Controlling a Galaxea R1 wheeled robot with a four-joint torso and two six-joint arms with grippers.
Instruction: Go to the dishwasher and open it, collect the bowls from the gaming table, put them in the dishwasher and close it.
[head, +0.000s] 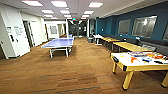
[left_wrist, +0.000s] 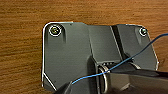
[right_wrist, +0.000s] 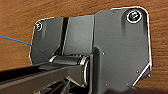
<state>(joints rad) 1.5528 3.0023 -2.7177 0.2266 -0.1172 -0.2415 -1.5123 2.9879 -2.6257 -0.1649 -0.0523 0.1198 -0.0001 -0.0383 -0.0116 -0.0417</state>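
- The game table (head: 136, 62), with yellow legs and a white top, stands at the right of the head view on the brown wood-grain floor (head: 75, 72). Colourful small things (head: 145, 57) lie on its top, too blurred to say what they are.
- Beyond the game table, along the blue wall (head: 110, 25), a row of yellow tables (head: 130, 46) runs away into the room.
- Left of the game table and farther off, well apart from it, stands a blue table-tennis table (head: 59, 43) in the middle of the floor.
- Farther left again are white doors and walls (head: 15, 32); ceiling lights (head: 59, 3) run overhead toward a corridor at the back.
- Both wrist views look down on brown wood grain past the robot's own dark plates; a thin blue cable (left_wrist: 120, 63) crosses the left one.
- Whether either gripper is open, or holds anything, I cannot tell.
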